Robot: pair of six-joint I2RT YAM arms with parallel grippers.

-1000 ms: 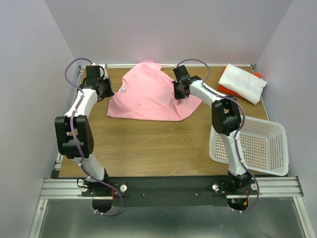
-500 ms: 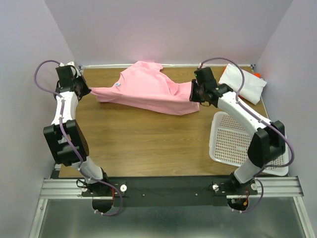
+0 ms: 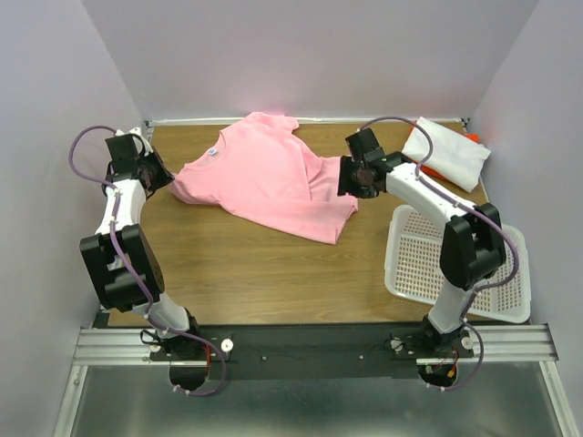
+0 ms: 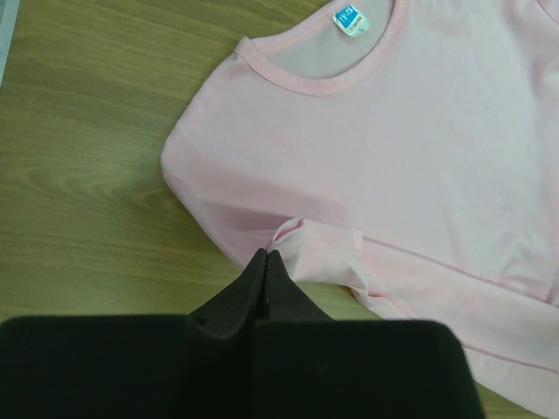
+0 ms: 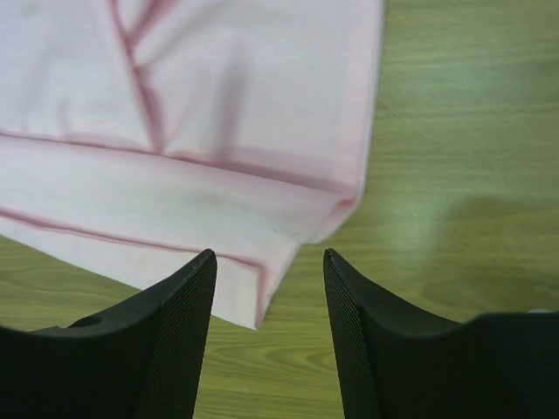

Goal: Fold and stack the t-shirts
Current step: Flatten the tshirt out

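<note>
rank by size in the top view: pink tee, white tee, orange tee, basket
1. pink t-shirt and basket: too close to rank
2. white t-shirt
3. orange-red t-shirt: only slivers show beneath the white one, true size hidden

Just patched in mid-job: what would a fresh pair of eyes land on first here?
The pink t-shirt lies spread across the far middle of the table, the shut left end effector at its sleeve and the open right end effector over its hem corner. At the far right, a folded white t-shirt rests on an orange-red t-shirt, with a white basket nearer.
</note>
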